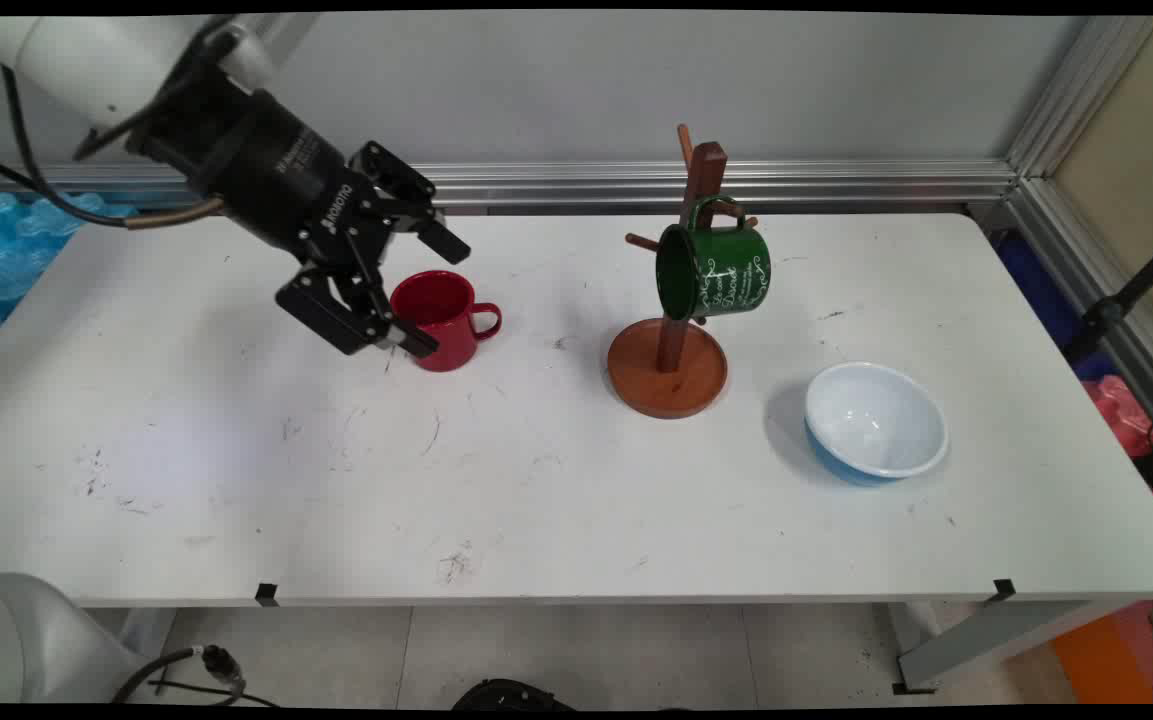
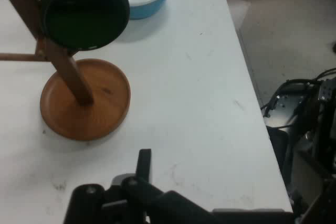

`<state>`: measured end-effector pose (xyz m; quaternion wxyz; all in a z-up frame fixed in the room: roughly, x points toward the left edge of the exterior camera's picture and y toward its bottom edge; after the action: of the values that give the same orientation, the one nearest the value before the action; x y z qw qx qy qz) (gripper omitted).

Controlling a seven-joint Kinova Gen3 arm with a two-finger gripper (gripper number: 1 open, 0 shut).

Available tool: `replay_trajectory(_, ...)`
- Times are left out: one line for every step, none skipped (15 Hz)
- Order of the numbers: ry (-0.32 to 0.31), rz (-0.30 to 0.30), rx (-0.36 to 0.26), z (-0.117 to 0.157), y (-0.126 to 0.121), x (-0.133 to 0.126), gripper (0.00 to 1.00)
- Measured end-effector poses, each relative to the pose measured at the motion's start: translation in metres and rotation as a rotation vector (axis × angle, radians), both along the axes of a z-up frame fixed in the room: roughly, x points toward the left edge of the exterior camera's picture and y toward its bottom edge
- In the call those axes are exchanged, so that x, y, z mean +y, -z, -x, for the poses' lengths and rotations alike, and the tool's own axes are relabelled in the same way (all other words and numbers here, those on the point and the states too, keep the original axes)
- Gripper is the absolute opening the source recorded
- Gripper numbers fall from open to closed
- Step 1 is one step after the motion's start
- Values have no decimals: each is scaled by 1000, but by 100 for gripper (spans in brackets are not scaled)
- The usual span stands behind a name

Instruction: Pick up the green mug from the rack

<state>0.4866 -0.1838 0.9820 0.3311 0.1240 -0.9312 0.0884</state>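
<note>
Both jaws spread wide, holding nothing, with the red mug (image 1: 441, 320) just beside their tips.

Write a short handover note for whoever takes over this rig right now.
Gripper: open, tilted, right beside the red mug, holding nothing.
Red mug: upright on the white table, handle pointing towards the wooden mug tree.
Green mug: hangs by its handle on a peg of the mug tree.
White bowl with blue outside: on the table, on the mug tree's far side from the gripper.
</note>
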Motion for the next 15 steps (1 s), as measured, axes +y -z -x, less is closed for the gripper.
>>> replay_trajectory(-2, -2, 1, 4, 1, -1, 100)
replay_trajectory(-5, -4, 2, 8, 2, -2, 100)
replay_trajectory(-11, -8, 5, 15, 3, -4, 100)
replay_trajectory(-16, -12, 9, 20, 5, -5, 100)
replay_trajectory(-24, -18, 13, 27, 7, -7, 100)
replay_trajectory(-35, -24, 19, 33, 9, -8, 100)
replay_trajectory(-44, -29, 24, 39, 12, -10, 100)
replay_trajectory(-51, -33, 27, 43, 13, -12, 100)
replay_trajectory(-61, -37, 32, 48, 16, -14, 100)
replay_trajectory(-71, -42, 38, 54, 19, -16, 100)
replay_trajectory(-81, -48, 43, 60, 22, -18, 100)
replay_trajectory(-89, -53, 48, 65, 25, -20, 100)
replay_trajectory(-99, -60, 53, 70, 28, -22, 100)
replay_trajectory(-107, -67, 59, 76, 32, -24, 100)
replay_trajectory(-114, -73, 64, 80, 34, -25, 100)
